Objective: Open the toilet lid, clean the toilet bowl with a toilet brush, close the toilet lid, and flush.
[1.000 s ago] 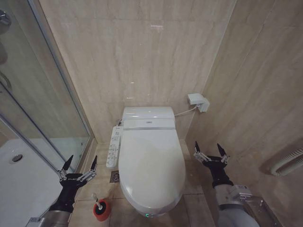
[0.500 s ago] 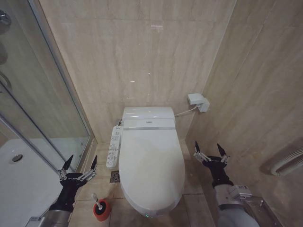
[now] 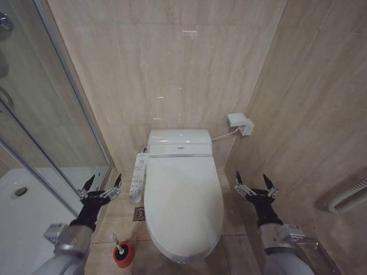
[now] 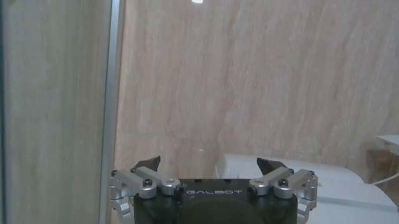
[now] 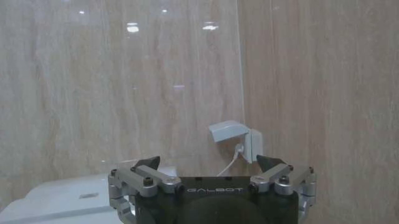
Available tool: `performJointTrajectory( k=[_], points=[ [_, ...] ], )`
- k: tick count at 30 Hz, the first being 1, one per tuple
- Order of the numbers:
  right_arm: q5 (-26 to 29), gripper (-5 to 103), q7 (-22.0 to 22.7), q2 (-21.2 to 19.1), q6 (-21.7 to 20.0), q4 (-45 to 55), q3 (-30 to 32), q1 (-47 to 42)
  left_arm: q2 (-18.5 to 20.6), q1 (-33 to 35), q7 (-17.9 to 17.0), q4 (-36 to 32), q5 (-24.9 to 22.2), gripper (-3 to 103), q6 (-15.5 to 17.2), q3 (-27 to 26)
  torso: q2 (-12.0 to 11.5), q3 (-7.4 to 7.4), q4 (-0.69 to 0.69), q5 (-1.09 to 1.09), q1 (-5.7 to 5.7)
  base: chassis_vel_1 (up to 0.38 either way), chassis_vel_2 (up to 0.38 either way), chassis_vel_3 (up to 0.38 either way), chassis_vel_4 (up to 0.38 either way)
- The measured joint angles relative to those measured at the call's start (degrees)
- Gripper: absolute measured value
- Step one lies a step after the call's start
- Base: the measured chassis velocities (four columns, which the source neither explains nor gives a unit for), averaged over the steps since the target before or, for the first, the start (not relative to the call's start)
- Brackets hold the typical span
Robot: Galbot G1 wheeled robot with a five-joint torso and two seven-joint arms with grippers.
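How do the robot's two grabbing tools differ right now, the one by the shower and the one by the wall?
The left tool hangs beside the toilet lid, above the toilet brush; the right tool hangs on the lid's other side, near the tiled wall. The left arm angles inward; the right angles slightly inward too. Both are open and empty.

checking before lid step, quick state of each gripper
Left gripper: open, holding nothing, beside the glossy white oval toilet lid.
Right gripper: open, holding nothing.
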Motion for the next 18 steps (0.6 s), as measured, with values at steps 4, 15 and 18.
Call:
performJointTrajectory(
  k=[4, 15, 18],
  points=[
    [0.0, 100, 0.0, 0.0, 0.0, 0.0, 0.0, 0.0, -0.12, -3.24, -1.17, -0.59, -0.9, 100, 5.54, 0.28, 0.0, 0.0, 0.0, 0.0, 0.0, 0.0, 0.0, 0.0, 0.0],
    [0.0, 100, 0.0, 0.0, 0.0, 0.0, 0.0, 0.0, 0.76, -4.57, -0.94, -3.1, 4.06, 100, -3.96, 1.09, 0.0, 0.0, 0.0, 0.01, 0.0, 0.0, 0.0, 0.0, 0.0],
    [0.0, 100, 0.0, 0.0, 0.0, 0.0, 0.0, 0.0, 0.88, -4.4, -0.8, -3.29, 4.72, 100, -5.41, 1.18, 0.01, 0.0, 0.0, 0.0, 0.0, 0.0, 0.0, 0.0, 0.0]
  ],
)
